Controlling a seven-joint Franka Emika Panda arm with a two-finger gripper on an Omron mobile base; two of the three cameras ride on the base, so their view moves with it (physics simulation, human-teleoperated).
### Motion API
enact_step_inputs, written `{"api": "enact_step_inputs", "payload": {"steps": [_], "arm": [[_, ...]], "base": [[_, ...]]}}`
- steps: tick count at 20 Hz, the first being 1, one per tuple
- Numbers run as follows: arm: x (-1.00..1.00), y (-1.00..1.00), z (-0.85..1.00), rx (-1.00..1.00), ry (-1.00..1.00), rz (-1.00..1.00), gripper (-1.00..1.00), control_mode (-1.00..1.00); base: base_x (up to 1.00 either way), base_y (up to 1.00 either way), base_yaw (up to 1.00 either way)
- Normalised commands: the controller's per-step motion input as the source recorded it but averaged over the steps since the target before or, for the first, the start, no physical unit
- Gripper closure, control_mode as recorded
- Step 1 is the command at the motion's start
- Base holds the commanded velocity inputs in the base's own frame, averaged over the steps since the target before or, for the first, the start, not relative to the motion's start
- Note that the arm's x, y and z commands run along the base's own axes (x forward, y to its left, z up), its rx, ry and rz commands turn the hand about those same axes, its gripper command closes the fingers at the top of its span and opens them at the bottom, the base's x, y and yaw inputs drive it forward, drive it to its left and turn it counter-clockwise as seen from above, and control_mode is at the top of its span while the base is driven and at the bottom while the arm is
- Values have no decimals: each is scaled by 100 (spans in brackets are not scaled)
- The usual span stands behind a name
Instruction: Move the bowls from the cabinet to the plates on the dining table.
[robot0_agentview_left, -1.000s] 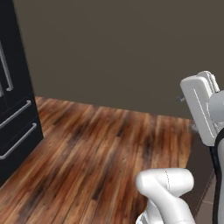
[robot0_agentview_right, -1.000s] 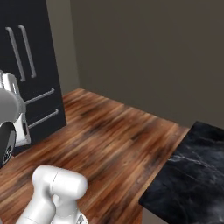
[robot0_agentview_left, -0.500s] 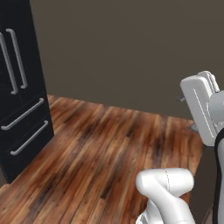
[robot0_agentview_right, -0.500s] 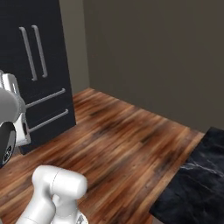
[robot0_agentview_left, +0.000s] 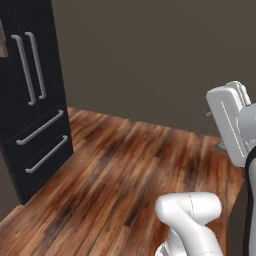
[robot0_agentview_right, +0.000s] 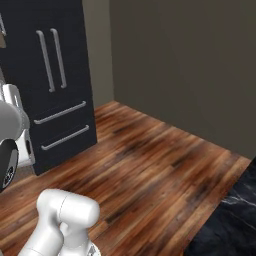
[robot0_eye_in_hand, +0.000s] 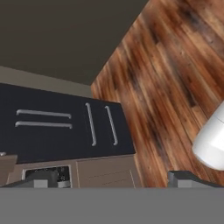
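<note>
The robot is facing a black fridge (robot0_agentview_left: 30, 100) across bare wood floor (robot0_agentview_right: 160, 165), seemingly searching for the cabinet. Its claw (robot0_eye_in_hand: 113, 183) is standing apart, empty; the bowls' whereabouts cannot be told.

No lettering, label, brand or number can be read on any surface in this kitchen.

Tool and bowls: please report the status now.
Tool open, empty. Black fridge and wood floor ahead; marble top at right. Path clear.
</note>
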Motion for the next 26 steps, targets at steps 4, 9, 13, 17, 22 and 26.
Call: {"api": "enact_step_inputs", "payload": {"steps": [4,9,13,17,22,26], "arm": [[0,0,0,0,0,0,-100,100],[0,0,0,0,0,0,-100,100],[0,0,0,0,0,0,-100,100],[0,0,0,0,0,0,-100,100],[0,0,0,0,0,0,-100,100],[0,0,0,0,0,0,-100,100]], "base": [[-4,41,14],[-4,40,15],[-1,24,20],[0,15,23],[0,15,23],[0,11,23]]}}
